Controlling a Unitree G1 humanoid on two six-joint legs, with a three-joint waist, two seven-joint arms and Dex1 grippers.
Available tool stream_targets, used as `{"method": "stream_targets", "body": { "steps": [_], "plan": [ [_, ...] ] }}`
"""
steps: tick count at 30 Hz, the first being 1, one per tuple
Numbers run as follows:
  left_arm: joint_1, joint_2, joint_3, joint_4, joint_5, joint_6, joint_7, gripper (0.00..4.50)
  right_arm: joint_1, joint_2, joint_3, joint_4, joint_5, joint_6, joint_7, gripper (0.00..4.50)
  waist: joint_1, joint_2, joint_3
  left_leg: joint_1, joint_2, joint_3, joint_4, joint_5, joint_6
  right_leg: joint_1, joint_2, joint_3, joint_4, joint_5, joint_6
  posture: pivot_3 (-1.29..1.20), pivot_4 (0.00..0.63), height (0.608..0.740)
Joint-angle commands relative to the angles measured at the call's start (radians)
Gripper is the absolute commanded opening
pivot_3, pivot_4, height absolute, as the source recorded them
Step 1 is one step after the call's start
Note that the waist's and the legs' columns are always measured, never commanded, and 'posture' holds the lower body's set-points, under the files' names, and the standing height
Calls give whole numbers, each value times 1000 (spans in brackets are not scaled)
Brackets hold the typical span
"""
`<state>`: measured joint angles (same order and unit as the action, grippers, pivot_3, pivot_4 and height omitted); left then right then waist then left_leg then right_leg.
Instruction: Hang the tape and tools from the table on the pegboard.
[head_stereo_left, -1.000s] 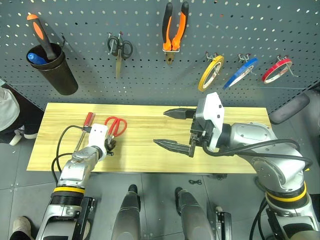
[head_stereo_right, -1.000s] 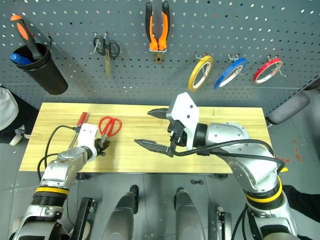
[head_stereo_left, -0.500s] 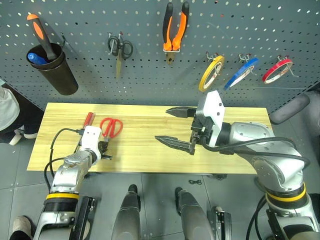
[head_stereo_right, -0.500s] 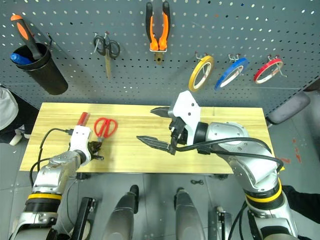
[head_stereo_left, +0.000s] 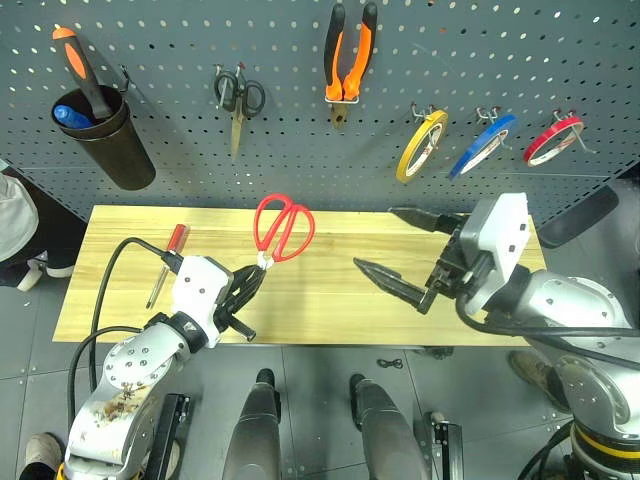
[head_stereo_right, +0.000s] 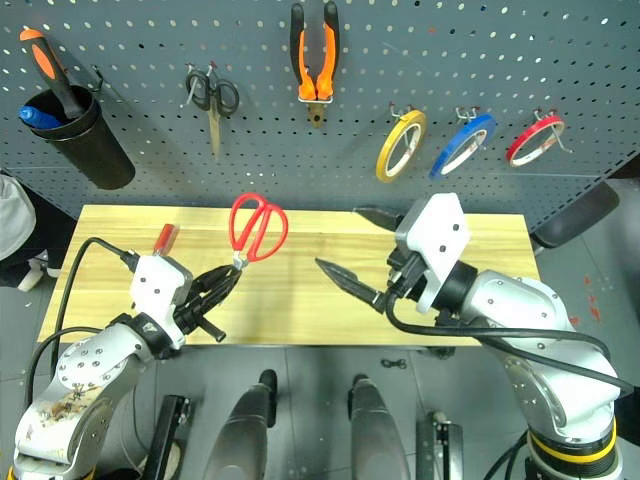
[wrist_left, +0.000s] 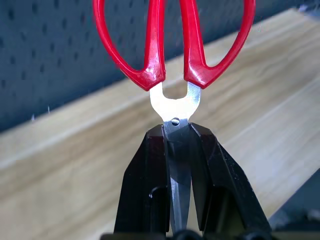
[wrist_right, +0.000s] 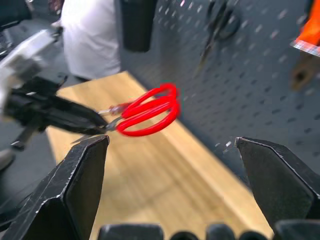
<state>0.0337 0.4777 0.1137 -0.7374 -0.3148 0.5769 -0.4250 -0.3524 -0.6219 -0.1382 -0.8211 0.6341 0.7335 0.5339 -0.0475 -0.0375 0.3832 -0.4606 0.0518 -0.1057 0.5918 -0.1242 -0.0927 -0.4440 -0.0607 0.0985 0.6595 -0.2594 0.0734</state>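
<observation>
Scissors (head_stereo_left: 283, 226), red-handled, are clamped by their blades between the black fingers of the left gripper (head_stereo_left: 254, 279), held up off the table (head_stereo_left: 320, 330) with the handle loops pointing toward the pegboard (head_stereo_left: 300, 130). From the left wrist camera the two fingers (wrist_left: 145, 185) sit tight on either side of the steel, just below the pivot rivet, red loops beyond. The scissors point roughly to 1 o'clock from that gripper.

Right gripper (head_stereo_left: 405, 255): fingers wide apart, nothing between them, hovering over the right half of the table and aimed toward 9 o'clock, at the scissors. Its wrist camera looks past both spread fingers (wrist_right: 75, 180) to the red scissors and the left gripper beyond.

Screwdriver (head_stereo_left: 166, 262), clear red handle, lies on the table at its left end, at 9 o'clock from the held scissors.

Already on the pegboard: orange-and-black pliers (head_stereo_left: 350, 60) top centre; blue tape roll (head_stereo_left: 481, 146) on a hook at the right, between a yellow roll (head_stereo_left: 421, 145) and a red roll (head_stereo_left: 553, 140); small black-handled scissors (head_stereo_left: 239, 105); black cup (head_stereo_left: 110, 135) at far left holding an orange-and-black-handled tool (head_stereo_left: 85, 75).
</observation>
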Motion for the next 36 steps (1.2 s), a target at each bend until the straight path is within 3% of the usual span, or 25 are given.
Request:
{"method": "stream_targets", "body": {
  "steps": [1, 9, 15, 36],
  "plan": [
    [-2, -33, 22, -117, 5, -67, 45, 112, -74, 17, -78, -26, 63, -57, -25, 4500, 1, 0, 0, 0, 0, 0, 0, 0, 0, 0, 0, 0, -1, 0, 0, -44, 410, 740],
    [-193, -55, 37, -105, 33, -61, 140, 112, -252, 72, -38, 28, 101, -88, -61, 4500, 3, 0, 0, -1, 0, 0, 1, 0, 0, 1, 0, 0, -1, 0, 1, -31, 405, 740],
    [-251, -53, 45, -86, 58, -67, 170, 112, -352, 95, 8, 71, 102, -95, -61, 4500, 1, 0, 0, 0, 0, 0, 0, 0, 1, 1, 0, 0, -2, 2, -2, -29, 403, 740],
    [-326, -36, 56, 69, 152, -56, 220, 112, -364, 78, 29, 125, 67, -144, -40, 4500, 4, 0, 0, 0, 0, 0, 0, 0, 1, 2, 0, -1, -1, 3, -4, -13, 390, 740]
  ]
}}
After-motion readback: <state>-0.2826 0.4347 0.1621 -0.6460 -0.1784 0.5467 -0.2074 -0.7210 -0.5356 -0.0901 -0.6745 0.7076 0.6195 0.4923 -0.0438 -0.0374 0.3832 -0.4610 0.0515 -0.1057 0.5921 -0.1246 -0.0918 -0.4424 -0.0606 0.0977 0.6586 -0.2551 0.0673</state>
